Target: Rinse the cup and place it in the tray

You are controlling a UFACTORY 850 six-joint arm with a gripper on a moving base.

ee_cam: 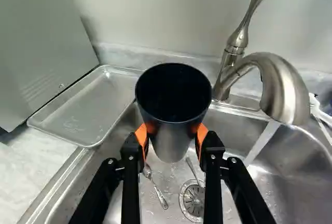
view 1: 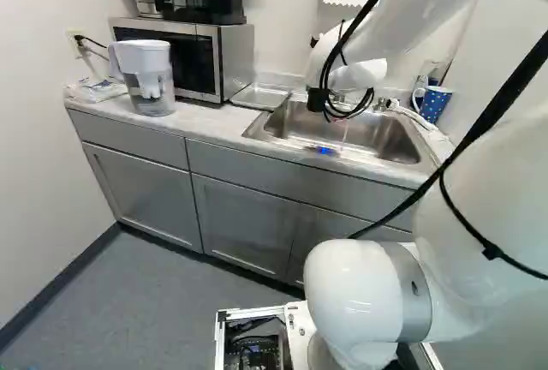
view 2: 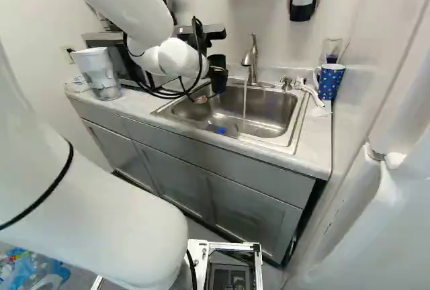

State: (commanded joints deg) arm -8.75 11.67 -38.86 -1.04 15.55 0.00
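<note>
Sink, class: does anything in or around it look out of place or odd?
Two metal utensils lie loose in the sink by the drain, perhaps left behind. Water runs from the faucet beside the cup, missing it: odd for a rinse.

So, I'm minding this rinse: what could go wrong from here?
The pincer might knock the cup against the faucet on its way to the running water, which falls beside the cup. If the grip slips, the cup could drop onto the utensils in the sink.
</note>
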